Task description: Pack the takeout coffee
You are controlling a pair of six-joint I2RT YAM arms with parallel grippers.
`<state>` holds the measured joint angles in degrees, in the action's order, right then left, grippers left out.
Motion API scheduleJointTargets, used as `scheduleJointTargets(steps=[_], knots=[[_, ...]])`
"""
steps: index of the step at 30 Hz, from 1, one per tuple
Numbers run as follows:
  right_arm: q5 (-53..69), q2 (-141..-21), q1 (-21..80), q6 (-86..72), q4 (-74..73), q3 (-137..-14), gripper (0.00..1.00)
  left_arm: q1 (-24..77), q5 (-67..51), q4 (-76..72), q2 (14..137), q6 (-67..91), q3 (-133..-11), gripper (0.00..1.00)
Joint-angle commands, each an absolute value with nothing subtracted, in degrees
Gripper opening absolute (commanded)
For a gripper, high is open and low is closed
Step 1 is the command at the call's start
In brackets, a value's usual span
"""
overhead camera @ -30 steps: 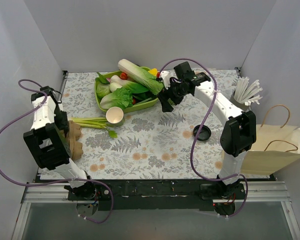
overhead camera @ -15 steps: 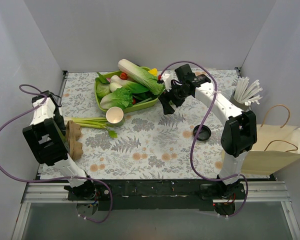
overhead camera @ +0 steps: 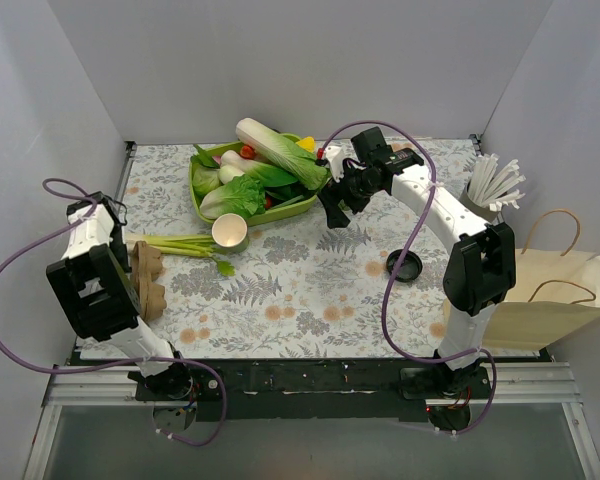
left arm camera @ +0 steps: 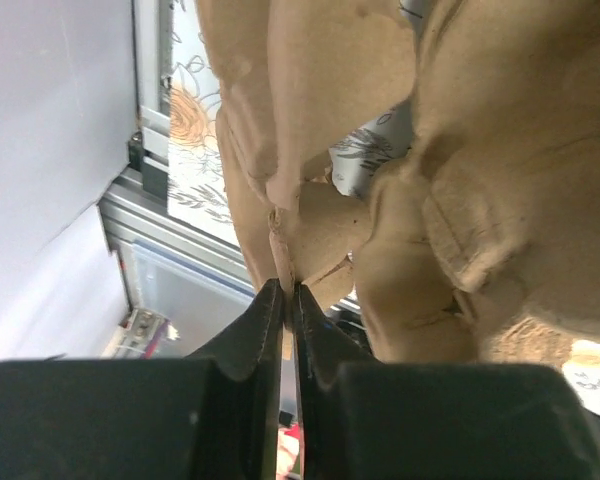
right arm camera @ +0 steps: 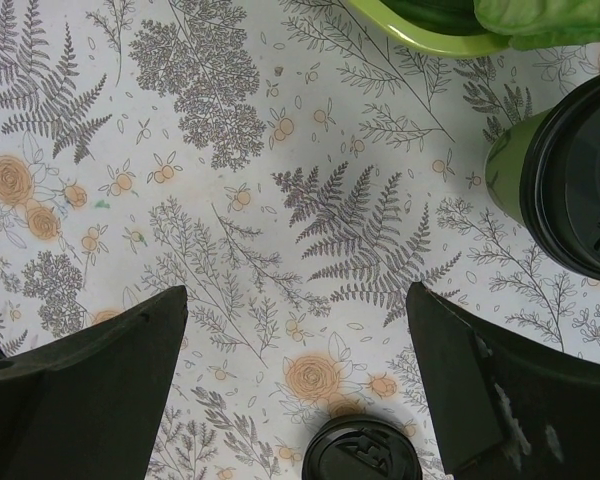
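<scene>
The takeout coffee (right arm camera: 568, 190) is probably light and crushable, best held mid-wall by the wide-open, empty right gripper (right arm camera: 295, 310); the left gripper (left arm camera: 285, 298) pinches a cardboard carrier (left arm camera: 480, 170).

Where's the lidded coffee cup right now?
Right wrist view, right edge: the takeout coffee stands on the table just below the rim of the green tray, outside the open right gripper.

There were two green paper cups: one lidded green cup (right arm camera: 565, 180) at three o'clock in the right wrist view and one open green cup (overhead camera: 230, 233) at ten o'clock on the table. Black lids numbered two (one fitted, one loose lid (overhead camera: 404, 265)). There was one paper bag (overhead camera: 540, 295), one cardboard carrier (overhead camera: 148, 280), one straw cup (overhead camera: 477, 205) and one vegetable tray (right arm camera: 420, 38).
</scene>
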<state>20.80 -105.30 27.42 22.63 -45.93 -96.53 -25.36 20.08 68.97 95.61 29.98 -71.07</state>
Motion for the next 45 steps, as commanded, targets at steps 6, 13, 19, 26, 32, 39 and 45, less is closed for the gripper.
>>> scheduleJointTargets(steps=[6, 13, 19, 26, 32, 39, 45], knots=[[22.76, -104.15, 27.07, 22.15, -44.56, -97.03, 0.98, -25.40, 23.12, 71.54, 88.51, 28.48, -82.31, 0.00], [22.68, -105.12, 25.58, 20.31, -43.86, -99.84, 0.98, -18.38, 14.87, 74.71, 87.80, 25.23, -100.68, 0.00], [21.71, -105.21, 23.12, 18.81, -43.15, -101.87, 0.98, -8.37, -4.19, 76.73, 87.72, 20.48, -113.90, 0.00], [17.85, -103.10, 19.08, 18.98, -42.36, -102.04, 0.98, 15.51, -10.01, 76.20, 80.61, 17.05, -98.58, 0.00], [16.79, -101.69, 14.42, 18.98, -42.19, -101.78, 0.98, 33.89, -6.95, 73.13, 70.59, 12.67, -78.08, 0.00], [17.75, -100.02, 13.01, 19.16, -42.28, -100.64, 0.98, 37.79, 4.43, 66.37, 64.34, 4.67, -60.32, 0.00], [19.42, -98.44, 12.66, 18.98, -42.54, -98.70, 0.98, 37.79, 17.13, 58.19, 58.45, -1.48, -47.29, 0.00]])
